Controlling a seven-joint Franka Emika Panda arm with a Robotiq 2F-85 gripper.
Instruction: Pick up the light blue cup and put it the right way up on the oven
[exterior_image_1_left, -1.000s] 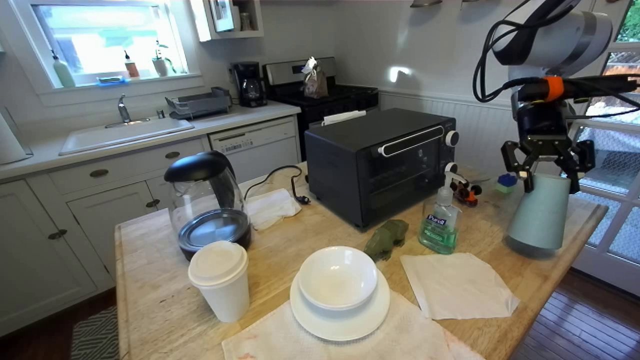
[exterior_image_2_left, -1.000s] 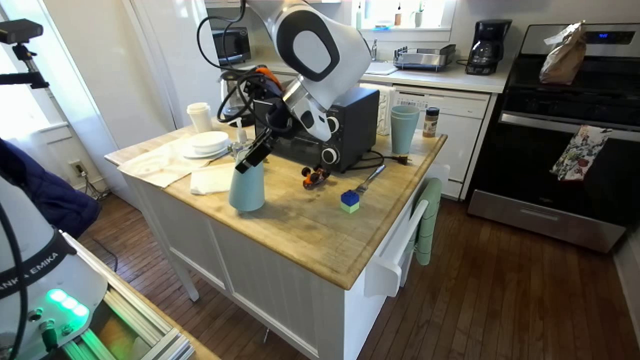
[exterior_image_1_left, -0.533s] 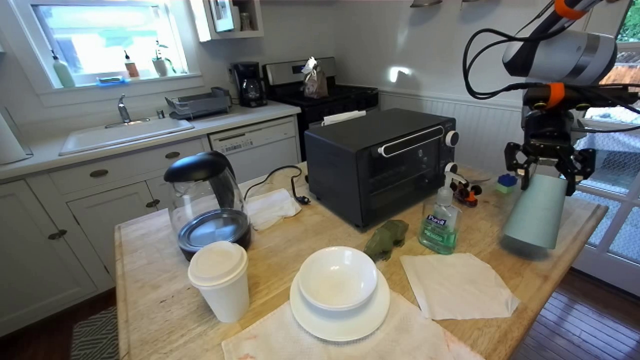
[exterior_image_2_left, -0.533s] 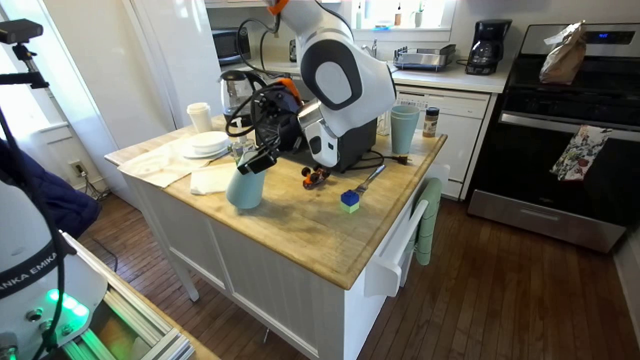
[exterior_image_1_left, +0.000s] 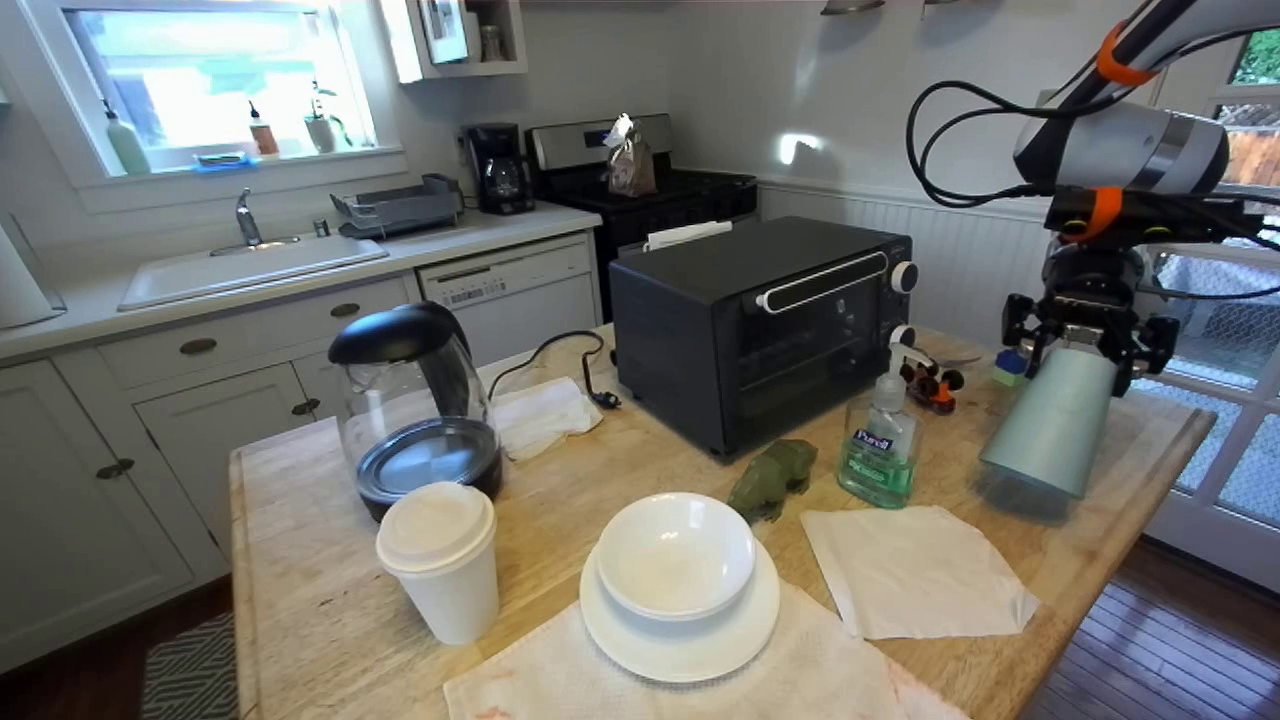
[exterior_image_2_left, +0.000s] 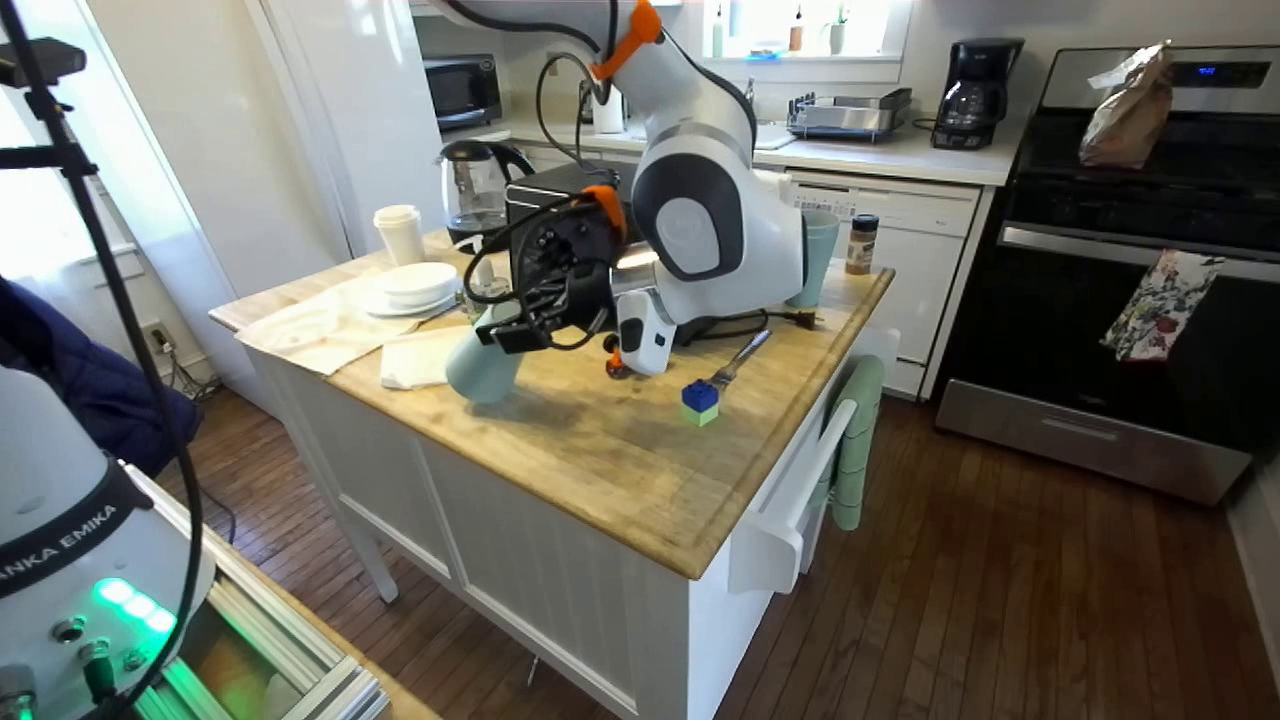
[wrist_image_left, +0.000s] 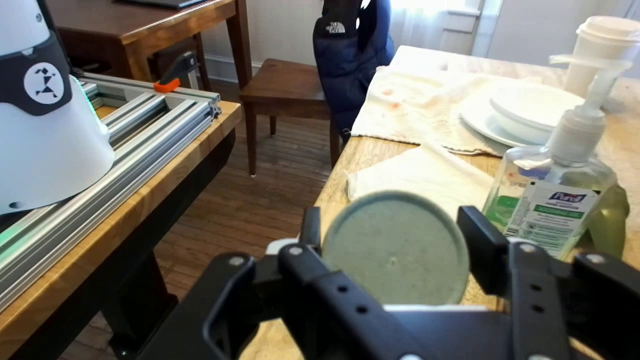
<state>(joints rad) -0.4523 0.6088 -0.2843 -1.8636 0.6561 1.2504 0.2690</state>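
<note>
The light blue cup is upside down and tilted, its wide mouth pointing down and toward the table's front. My gripper is shut on its narrow base end, one finger on each side. In both exterior views, the cup appears slightly above the table, with a shadow beneath it. In the wrist view, the cup's round base sits between the fingers; its mouth is hidden. The black oven stands at the table's middle, left of the gripper in that view. The arm hides much of the oven in an exterior view.
A Purell bottle stands between cup and oven. Near it are a green figure, a red toy car, a napkin, and a bowl. Another teal cup stands behind the arm. A block lies near a fork.
The cup has tilted further in my grip, its mouth swinging left in an exterior view. The gripper has turned and shifted slightly left and down, while the arm has swung with it.
</note>
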